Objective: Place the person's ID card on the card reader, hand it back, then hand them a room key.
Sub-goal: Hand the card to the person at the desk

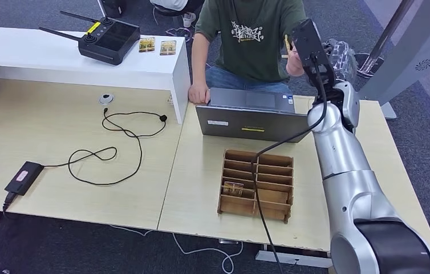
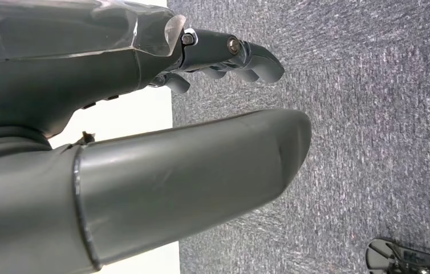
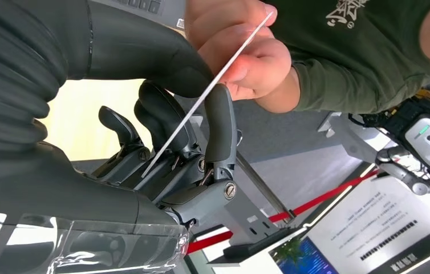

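Heads up, your right hand (image 1: pixel 338 57) is raised up at the person (image 1: pixel 247 34) behind the laptop (image 1: pixel 252 117), and in the right wrist view the ID card (image 3: pixel 201 100) runs edge-on between the thumb and the dark fingers (image 3: pixel 218 123) while the person's hand (image 3: pixel 241 45) is pinching the far end. So both of you have it at once; looks like a handover mid-exchange, though you can't tell from this which way it's going. I'd say the hand is closed onto the card lightly, since the card sits right in the pinch. The arm's stretched out over the desk (image 1: pixel 201 188) because the person is seated on the far side, which makes sense for a pass across. Your left hand (image 2: pixel 224 54) is hanging down over the carpet beside a white edge, fingers curled a bit, holding nothing. On containers: the wooden slotted tray (image 1: pixel 255 185) sits near the front of the desk, and one slot on its left side has a small card-like thing (image 1: pixel 233 188) in it, probably a room key; the rest of the slots look bare.
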You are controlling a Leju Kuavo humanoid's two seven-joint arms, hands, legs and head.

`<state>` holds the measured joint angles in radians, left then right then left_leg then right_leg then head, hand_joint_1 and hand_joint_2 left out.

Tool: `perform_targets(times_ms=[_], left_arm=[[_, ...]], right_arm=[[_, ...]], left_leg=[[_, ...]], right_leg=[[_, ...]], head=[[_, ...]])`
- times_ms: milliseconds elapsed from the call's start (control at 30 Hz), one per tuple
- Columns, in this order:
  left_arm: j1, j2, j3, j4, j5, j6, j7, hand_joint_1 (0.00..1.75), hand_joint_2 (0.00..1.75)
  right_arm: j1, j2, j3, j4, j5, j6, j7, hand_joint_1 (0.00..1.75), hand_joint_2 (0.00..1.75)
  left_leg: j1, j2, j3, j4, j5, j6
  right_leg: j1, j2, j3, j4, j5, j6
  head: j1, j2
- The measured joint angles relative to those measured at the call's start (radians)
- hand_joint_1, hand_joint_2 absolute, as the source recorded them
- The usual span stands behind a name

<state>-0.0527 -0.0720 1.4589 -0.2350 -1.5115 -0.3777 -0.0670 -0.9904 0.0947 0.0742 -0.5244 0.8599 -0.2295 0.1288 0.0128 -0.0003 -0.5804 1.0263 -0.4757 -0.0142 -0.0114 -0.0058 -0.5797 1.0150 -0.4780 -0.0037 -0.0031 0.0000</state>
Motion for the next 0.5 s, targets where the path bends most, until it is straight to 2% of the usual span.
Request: perform_targets(times_ms=[267,333,400,467,500], left_arm=[[-0.001,0.006,-0.001,0.000,0.000,-0.001,0.001,0.00,0.00],[-0.001,0.006,-0.001,0.000,0.000,-0.002,0.001,0.00,0.00],[-0.001,0.007,-0.002,0.000,0.000,-0.002,0.001,0.00,0.00],[-0.001,0.008,-0.002,0.000,-0.001,-0.002,0.001,0.00,0.00],[-0.001,0.009,-0.002,0.000,-0.001,-0.003,0.001,0.00,0.00]], right_arm=[[-0.030,0.007,0.004,0.058,0.007,0.014,0.000,1.58,1.75],[-0.034,0.008,0.004,0.066,0.009,0.014,0.002,1.53,1.75],[-0.037,0.008,0.005,0.073,0.010,0.014,0.003,1.20,1.75],[-0.038,0.008,0.005,0.078,0.010,0.015,0.003,0.45,1.75],[-0.038,0.008,0.006,0.081,0.010,0.016,0.003,0.23,1.75]], left_leg=[[0.000,0.000,0.000,0.000,0.000,0.000],[0.000,0.000,0.000,0.000,0.000,0.000],[0.000,0.000,0.000,0.000,0.000,0.000],[0.000,0.000,0.000,0.000,0.000,0.000],[0.000,0.000,0.000,0.000,0.000,0.000]], right_leg=[[0.000,0.000,0.000,0.000,0.000,0.000],[0.000,0.000,0.000,0.000,0.000,0.000],[0.000,0.000,-0.001,0.000,0.000,0.000],[0.000,0.000,-0.001,0.000,0.000,0.000],[0.000,0.000,-0.001,0.000,0.000,0.000]], head=[[0.000,0.000],[0.000,0.000],[0.000,0.000],[0.000,0.000],[0.000,0.000]])
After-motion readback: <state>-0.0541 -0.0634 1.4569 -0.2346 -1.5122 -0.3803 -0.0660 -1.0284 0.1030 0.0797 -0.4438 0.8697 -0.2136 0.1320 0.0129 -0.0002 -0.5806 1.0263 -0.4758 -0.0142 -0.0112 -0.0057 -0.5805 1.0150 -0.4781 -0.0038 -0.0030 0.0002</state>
